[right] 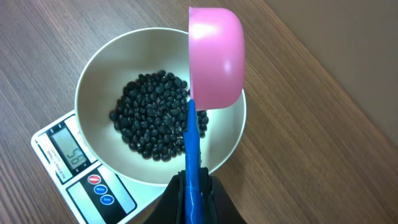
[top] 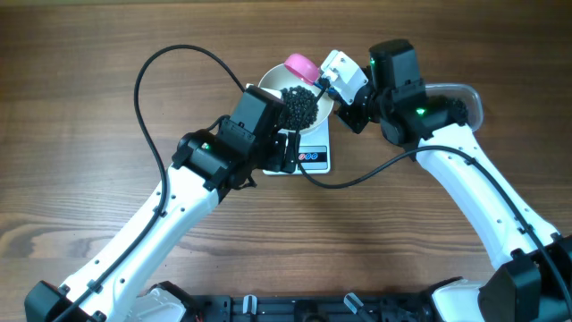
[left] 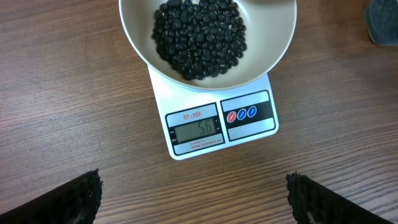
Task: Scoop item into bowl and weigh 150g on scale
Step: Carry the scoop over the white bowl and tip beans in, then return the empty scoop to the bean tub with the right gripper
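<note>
The black beans [left: 198,37] lie heaped in the white bowl [left: 273,43], which sits on the back of the scale [left: 186,99], leaving its display uncovered so each addition can be weighed. Above the scale's far side, the pink scoop [right: 214,56] is tipped mouth-down over the bowl's rim, apparently emptied. The right end effector [right: 193,186] is clamped on the scoop's blue handle. The left end effector [left: 199,208] hangs in front of the scale over the bare worktop [left: 62,93], fingers wide apart and holding nothing. Its camera faces the display squarely and reads 58, well short of target. The right wrist view shows the scoop, but its digits are skewed.
</note>
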`<state>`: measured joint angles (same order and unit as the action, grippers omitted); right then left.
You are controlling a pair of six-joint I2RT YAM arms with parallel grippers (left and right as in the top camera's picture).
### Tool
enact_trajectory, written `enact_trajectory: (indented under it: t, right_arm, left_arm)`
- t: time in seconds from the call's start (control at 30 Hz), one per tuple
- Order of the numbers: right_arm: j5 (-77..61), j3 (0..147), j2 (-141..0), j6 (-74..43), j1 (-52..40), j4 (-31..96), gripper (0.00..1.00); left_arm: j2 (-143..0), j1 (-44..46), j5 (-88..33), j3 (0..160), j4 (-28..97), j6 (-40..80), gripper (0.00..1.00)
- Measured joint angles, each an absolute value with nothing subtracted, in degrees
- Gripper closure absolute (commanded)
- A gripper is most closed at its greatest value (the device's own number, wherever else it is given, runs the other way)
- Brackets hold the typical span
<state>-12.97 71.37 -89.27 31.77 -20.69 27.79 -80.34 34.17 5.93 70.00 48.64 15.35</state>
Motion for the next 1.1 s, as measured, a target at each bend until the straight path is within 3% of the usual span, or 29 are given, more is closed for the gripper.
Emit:
enact_trajectory:
  t: [0.1, 0.23, 0.43, 0.57, 0.67, 0.83, 1.1]
  right_arm:
    - [-13.0, 71.4, -89.3, 30.6, -20.7, 27.8, 0.96]
    - [-13.8, 71.4, -89.3, 20.1, -20.7, 27.8, 0.96]
    - [-24.6, 71.4, -88.4, 7.7, -17.9, 27.8, 0.96]
    - [-27.4, 71.4, -84.5, 3.6, -10.0, 28.3, 0.96]
    - [-27.8, 71.4, -81.0, 2.1, 1.0, 32.1, 0.96]
    - [-19.9, 71.4, -80.6, 6.6, 11.3, 39.6, 0.96]
    - [-1.3, 71.4, -80.6, 12.3, 12.4, 45.8, 0.96]
  left_arm:
    - [-80.3, 34.2, 5.9, 70.0, 48.6, 15.4, 0.00]
    - [-80.3, 34.2, 5.9, 70.0, 48.6, 15.4, 0.00]
    - [-80.3, 34.2, 5.9, 70.0, 48.6, 15.4, 0.00]
    - [-80.3, 34.2, 5.9, 70.0, 48.6, 15.4, 0.00]
    - [-80.3, 34.2, 5.9, 70.0, 48.7, 15.4, 0.00]
    - [-80.3, 34.2, 5.9, 70.0, 48.6, 15.4, 0.00]
    - [-80.3, 34.2, 5.9, 70.0, 48.6, 15.4, 0.00]
